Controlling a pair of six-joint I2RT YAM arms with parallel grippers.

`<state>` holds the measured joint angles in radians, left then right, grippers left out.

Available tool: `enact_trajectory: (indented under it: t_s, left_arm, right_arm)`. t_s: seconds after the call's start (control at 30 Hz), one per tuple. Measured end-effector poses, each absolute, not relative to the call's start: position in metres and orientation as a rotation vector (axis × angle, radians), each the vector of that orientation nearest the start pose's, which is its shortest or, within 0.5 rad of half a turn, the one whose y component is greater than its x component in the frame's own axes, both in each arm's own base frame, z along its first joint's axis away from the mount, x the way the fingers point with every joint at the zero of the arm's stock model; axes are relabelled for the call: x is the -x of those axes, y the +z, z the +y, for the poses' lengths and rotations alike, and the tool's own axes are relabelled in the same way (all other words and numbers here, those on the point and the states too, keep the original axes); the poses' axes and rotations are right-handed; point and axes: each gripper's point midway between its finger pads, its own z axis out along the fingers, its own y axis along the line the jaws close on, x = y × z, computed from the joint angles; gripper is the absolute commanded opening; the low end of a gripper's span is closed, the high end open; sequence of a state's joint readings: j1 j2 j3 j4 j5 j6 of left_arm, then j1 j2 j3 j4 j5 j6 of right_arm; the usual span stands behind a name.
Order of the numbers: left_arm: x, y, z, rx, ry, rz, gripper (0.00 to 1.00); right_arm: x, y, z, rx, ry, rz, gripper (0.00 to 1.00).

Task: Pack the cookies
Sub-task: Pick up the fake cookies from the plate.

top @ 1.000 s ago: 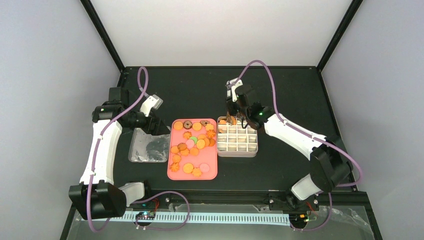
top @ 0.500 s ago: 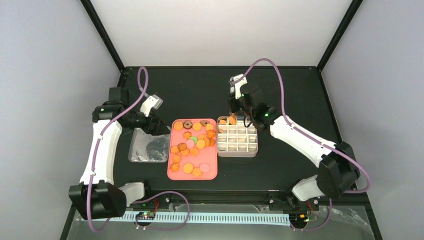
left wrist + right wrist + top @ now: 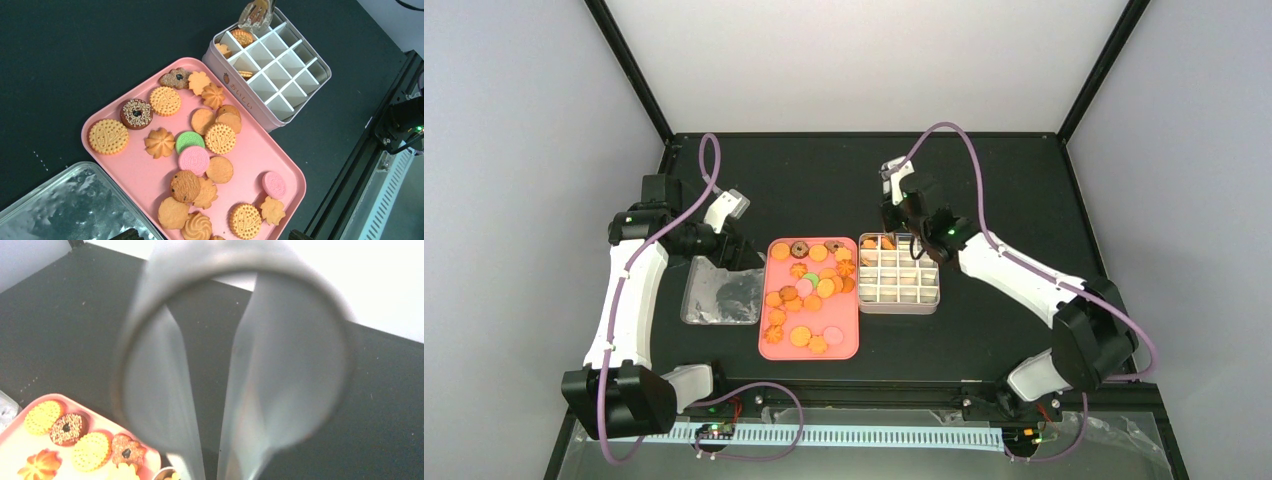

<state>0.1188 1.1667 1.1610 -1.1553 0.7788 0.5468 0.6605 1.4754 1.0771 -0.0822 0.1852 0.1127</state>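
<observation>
Several cookies (image 3: 809, 290) lie loose on the pink tray (image 3: 769, 345): golden rounds, flower shapes, pink ones and a green one (image 3: 189, 141). Three cookies (image 3: 243, 36) sit in far-left cells of the white gridded tin (image 3: 899, 285). My right gripper (image 3: 902, 222) hovers over the tin's far-left corner, shut on metal tongs (image 3: 280, 390). The tongs' blades stand nearly together, and no cookie shows between them. The tongs' tips (image 3: 255, 12) hang just above the corner cells. My left gripper (image 3: 215, 236) is open and empty, to the left of the tray.
A silvery tin lid (image 3: 722, 298) lies on the black table left of the tray, under my left wrist. Most cells of the tin (image 3: 300, 55) hold nothing. The black frame rail (image 3: 395, 125) runs along the table's near edge.
The right arm has lifted the tongs out of the tin's far-left cells, and their blades have drawn closer together. An orange cookie now shows in the cell right of the corner one. The left arm is still.
</observation>
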Motion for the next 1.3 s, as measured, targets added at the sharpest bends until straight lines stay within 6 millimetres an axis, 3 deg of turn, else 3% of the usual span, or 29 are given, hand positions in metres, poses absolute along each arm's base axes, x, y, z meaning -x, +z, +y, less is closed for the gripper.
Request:
enact_trajectory:
  t_s: [0.17, 0.37, 0.57, 0.73, 0.83, 1.1, 1.3]
  left_arm:
    - [-0.252, 0.235, -0.091, -0.711, -0.769, 2.307, 0.78]
    - [-0.252, 0.235, -0.091, -0.711, -0.769, 2.307, 0.78]
    - [-0.252, 0.235, -0.091, -0.711, -0.769, 2.307, 0.79]
    - [-0.253, 0.235, -0.091, -0.709, -0.767, 2.308, 0.81]
    - [-0.253, 0.234, -0.090, -0.706, -0.760, 2.314, 0.82]
    - [-0.253, 0.233, -0.089, -0.704, -0.747, 2.322, 0.87]
    - [-0.254, 0.232, -0.088, -0.701, -0.740, 2.325, 0.99]
  right_arm:
    - [-0.379, 0.210, 0.256, 0.453, 0.290, 2.036, 0.13]
    - [-0.380, 0.211, 0.256, 0.450, 0.292, 2.031, 0.16]
    - [-0.367, 0.231, 0.262, 0.464, 0.319, 1.991, 0.21]
    - [-0.325, 0.260, 0.301, 0.554, 0.406, 1.901, 0.24]
    - [-0.291, 0.262, 0.336, 0.648, 0.479, 1.871, 0.25]
    - [-0.207, 0.230, 0.408, 0.883, 0.607, 1.875, 0.30]
    - [-0.175, 0.208, 0.428, 0.963, 0.615, 1.891, 0.40]
